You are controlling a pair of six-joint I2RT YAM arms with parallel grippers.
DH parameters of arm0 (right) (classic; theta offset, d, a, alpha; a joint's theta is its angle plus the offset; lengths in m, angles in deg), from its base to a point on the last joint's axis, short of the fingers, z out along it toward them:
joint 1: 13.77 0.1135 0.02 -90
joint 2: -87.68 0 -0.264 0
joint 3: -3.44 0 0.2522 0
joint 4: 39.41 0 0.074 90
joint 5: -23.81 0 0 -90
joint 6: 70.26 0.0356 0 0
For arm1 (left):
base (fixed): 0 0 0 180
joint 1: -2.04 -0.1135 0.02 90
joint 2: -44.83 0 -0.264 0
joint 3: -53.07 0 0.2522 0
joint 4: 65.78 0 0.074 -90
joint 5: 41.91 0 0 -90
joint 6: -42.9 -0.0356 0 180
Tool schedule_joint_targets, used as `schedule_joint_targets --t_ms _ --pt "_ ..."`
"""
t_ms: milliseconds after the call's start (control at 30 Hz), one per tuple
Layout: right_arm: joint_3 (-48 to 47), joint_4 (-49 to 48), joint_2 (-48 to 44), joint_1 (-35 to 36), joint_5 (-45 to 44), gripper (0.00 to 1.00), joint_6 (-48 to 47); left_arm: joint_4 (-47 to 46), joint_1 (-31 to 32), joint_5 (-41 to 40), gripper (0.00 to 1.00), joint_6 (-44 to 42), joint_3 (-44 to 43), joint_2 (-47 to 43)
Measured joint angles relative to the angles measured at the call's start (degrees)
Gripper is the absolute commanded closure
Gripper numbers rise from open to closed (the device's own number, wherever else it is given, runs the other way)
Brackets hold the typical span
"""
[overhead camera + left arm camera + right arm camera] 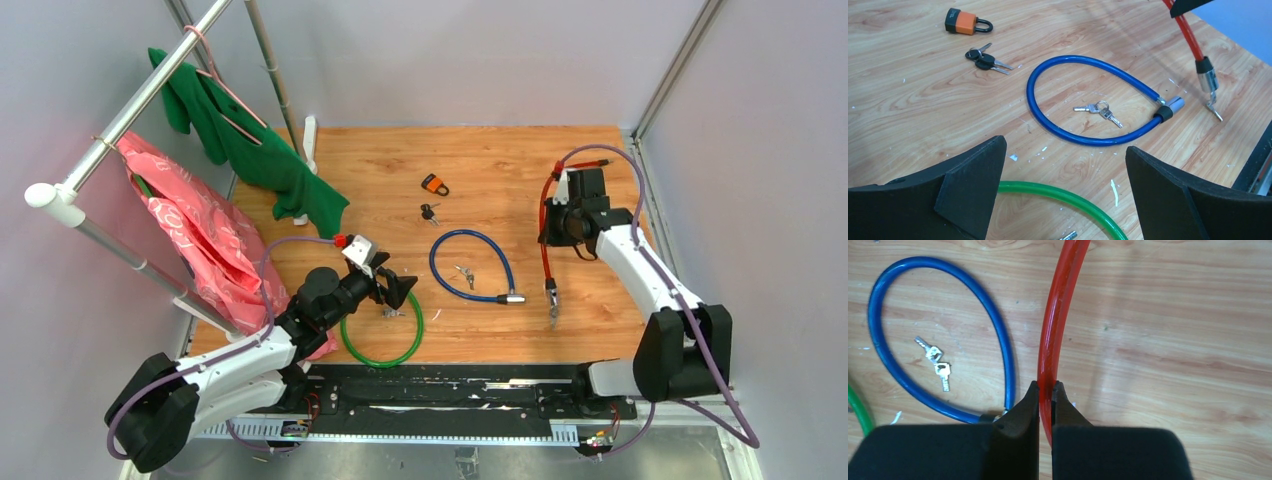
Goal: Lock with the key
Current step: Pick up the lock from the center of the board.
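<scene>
Your right jaws pinch the red cable lock [1060,315] over the wooden desk [500,160]. Your left jaws gape above the green cable [383,362]. A blue cable [445,280], keys [465,272] and a padlock [434,184] lie between, with a clothes rack [130,110] at left.

My left arm [240,360]: white shells, round black joints, fat black block at near end. Lilac cable [300,239] runs along it, loops free by wrist, ends in red plug [341,240]. Small white camera block [362,252] on wrist. Left gripper [398,290]: matte black, two broad wedge fingers [973,190] with flat inner faces. My right arm [640,265]: same white and black, second lilac cable [600,148] arching over wrist. Right gripper [1046,385]: black, slim fingers [1018,420] tapering to thin tips.
</scene>
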Motion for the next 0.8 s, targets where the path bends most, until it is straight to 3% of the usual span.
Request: schedule_joint_targets --t_ms 233,400,467,800 --pt "11.76 -11.26 -8.57 0.57 7.21 1.0 7.17 0.44 -0.04 3.96 0.02 3.54 -0.35 0.0" --pt "19.34 -19.96 -16.85 4.24 9.57 1.0 9.03 1.22 -0.04 8.24 0.2 11.85 -4.46 1.79" --pt "22.38 -22.08 -19.89 5.57 10.58 1.0 9.2 1.22 0.11 8.76 0.23 15.02 -7.61 3.96" --pt "28.46 -24.41 -28.0 10.67 13.84 1.0 10.45 0.9 8.22 6.19 0.09 23.02 -20.65 22.14"
